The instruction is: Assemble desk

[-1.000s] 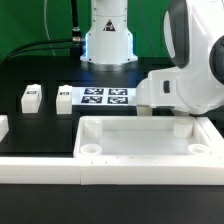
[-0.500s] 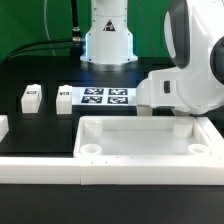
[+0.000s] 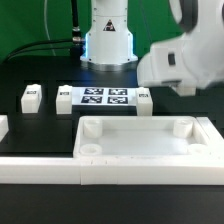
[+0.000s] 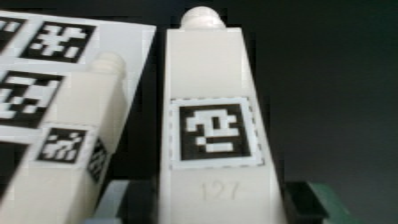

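Observation:
The white tray-like tabletop [image 3: 140,140] lies in the front middle, sockets up. Two white tagged legs [image 3: 30,97] [image 3: 65,97] lie at the exterior view's left. A third leg [image 3: 143,97] lies just right of the marker board [image 3: 104,97], under my hand. In the wrist view a fourth leg [image 4: 214,120], with its tag facing the camera, fills the space between my fingers [image 4: 139,200]. My gripper [image 4: 217,205] is shut on it, both dark pads against its sides. The fingers are hidden behind the arm in the exterior view.
Long low white border rails [image 3: 40,168] run along the front. A white piece [image 3: 3,127] shows at the far left edge. The robot base [image 3: 108,40] stands behind the marker board, which also shows in the wrist view [image 4: 45,80] close beside the leg.
The arm body has risen, uncovering the tabletop's right corner and the leg end beside the marker board. It held still between the two earlier frames.

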